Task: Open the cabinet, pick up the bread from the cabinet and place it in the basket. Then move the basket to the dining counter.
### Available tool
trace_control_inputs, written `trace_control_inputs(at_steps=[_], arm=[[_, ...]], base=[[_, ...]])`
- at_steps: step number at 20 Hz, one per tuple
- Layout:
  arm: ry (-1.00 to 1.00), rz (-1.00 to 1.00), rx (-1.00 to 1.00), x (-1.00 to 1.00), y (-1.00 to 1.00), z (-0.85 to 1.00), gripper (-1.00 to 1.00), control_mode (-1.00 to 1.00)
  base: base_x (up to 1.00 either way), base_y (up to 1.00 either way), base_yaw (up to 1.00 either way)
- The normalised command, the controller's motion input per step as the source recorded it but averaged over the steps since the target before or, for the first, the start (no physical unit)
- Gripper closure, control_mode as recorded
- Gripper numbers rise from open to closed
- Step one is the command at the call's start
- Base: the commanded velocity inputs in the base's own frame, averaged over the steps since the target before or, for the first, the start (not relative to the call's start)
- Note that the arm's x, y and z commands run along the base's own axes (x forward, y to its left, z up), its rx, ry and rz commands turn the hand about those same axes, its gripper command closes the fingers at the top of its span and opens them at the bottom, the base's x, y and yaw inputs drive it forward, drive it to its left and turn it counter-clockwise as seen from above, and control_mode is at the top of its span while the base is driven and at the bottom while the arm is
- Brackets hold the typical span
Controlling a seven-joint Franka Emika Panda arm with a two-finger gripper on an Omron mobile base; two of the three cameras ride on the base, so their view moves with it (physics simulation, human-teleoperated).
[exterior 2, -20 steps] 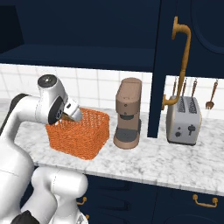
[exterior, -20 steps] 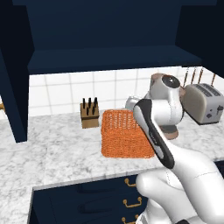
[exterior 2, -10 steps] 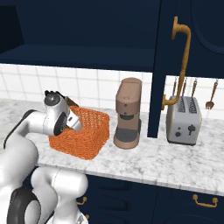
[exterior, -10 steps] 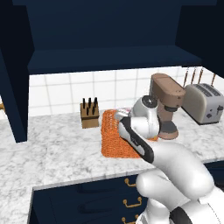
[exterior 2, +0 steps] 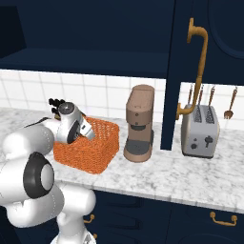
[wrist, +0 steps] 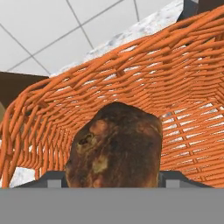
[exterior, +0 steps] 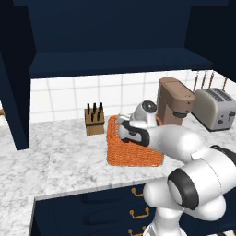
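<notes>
The bread point(wrist: 114, 146) sits right in front of the gripper point(wrist: 111, 177), a dark crusty lump rising between the two finger tips, with the orange weave of the basket point(wrist: 175, 78) curving up behind and around it. So the loaf is already down inside the basket walls, held over the woven floor; whether it touches the bottom I can't tell. The finger tips sit on either side of the loaf and look pinched on it, though the loaf hides the contact itself.

From the side, the arm point(exterior: 170, 138) folds low over the marble worktop point(exterior: 64, 156), forearm reaching leftward and the wrist dipping the hand into the basket's back-left part. In the right base view the hand point(exterior 2: 76, 127) tilts down over the basket point(exterior 2: 95, 152) rim, beside the coffee machine point(exterior 2: 139, 123).

To my eye the next thing is simply letting go. Above, the cabinet point(exterior 2: 95, 28) stands open, its door point(exterior 2: 209, 71) swung out.
</notes>
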Motion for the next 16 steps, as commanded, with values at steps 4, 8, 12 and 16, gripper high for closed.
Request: trace_control_inputs(at_steps=[4, 8, 12, 16], arm=[[0.07, 0.0, 0.0, 0.19, -0.01, -0.17, 1.0, -1.0], [0.08, 0.0, -0.03, 0.0, -0.08, -0.25, 1.0, -1.0], [0.01, 0.0, -0.03, 0.0, -0.02, -0.29, 1.0, -1.0], [0.0, 0.0, -0.02, 0.02, 0.0, -0.02, 1.0, -1.0]], base=[[0.0, 0.0, 0.0], [0.0, 0.0, 0.0], [0.0, 0.0, 0.0], [0.0, 0.0, 0.0]])
